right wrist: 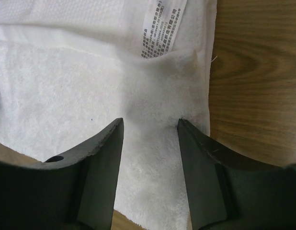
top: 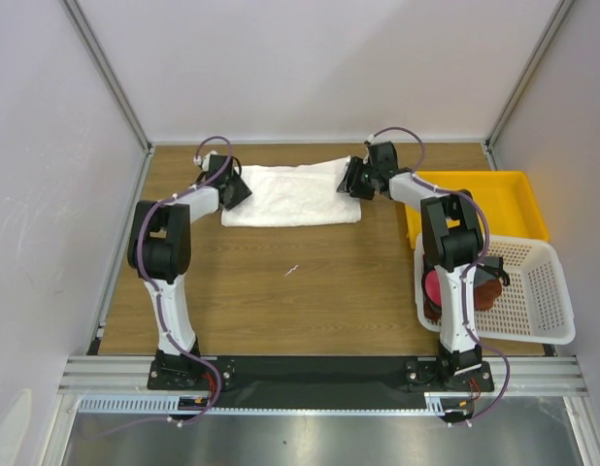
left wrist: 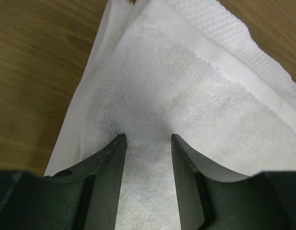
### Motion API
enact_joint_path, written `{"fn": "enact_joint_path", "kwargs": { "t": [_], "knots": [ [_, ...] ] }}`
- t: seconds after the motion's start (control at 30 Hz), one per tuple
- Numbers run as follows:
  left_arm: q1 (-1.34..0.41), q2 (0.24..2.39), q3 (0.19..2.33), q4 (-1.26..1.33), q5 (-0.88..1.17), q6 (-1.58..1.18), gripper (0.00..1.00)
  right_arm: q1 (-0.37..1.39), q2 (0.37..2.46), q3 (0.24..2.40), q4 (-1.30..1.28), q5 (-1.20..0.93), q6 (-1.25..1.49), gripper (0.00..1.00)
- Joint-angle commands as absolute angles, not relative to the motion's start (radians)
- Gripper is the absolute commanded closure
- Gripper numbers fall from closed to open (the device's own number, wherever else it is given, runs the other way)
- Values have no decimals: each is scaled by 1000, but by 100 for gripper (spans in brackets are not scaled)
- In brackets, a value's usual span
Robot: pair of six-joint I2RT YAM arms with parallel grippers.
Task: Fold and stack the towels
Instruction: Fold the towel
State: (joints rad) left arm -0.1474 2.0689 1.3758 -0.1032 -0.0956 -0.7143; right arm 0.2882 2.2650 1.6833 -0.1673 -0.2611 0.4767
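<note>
A large towel (top: 292,194) lies folded on the far middle of the table (top: 281,291), its long side running left to right. The left gripper (top: 234,189) sits on the towel's left end and the right gripper (top: 350,180) on its right end, each with cloth between its fingers. A tag (right wrist: 162,28) lies on the towel just beyond the right gripper. At the far right stands a tray (top: 514,194). A perforated basket (top: 543,291) overlaps its near edge. Smaller towels (top: 431,286) lie in the basket's left part, partly behind the right arm (top: 455,282).
</note>
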Motion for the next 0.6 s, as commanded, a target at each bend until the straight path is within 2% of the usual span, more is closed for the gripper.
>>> {"fn": "enact_joint_path", "kwargs": {
  "t": [0.0, 0.2, 0.57],
  "knots": [
    [-158, 1997, 1290, -231, -63, -752, 51, 290, 2223, 1615, -262, -215, 460, 45],
    [-201, 1876, 1133, -293, -63, -761, 51, 288, 2177, 1545, -281, -207, 460, 45],
    [-295, 1675, 881, -359, -89, -753, 48, 348, 1935, 1203, -247, -210, 508, 44]
  ]
}}
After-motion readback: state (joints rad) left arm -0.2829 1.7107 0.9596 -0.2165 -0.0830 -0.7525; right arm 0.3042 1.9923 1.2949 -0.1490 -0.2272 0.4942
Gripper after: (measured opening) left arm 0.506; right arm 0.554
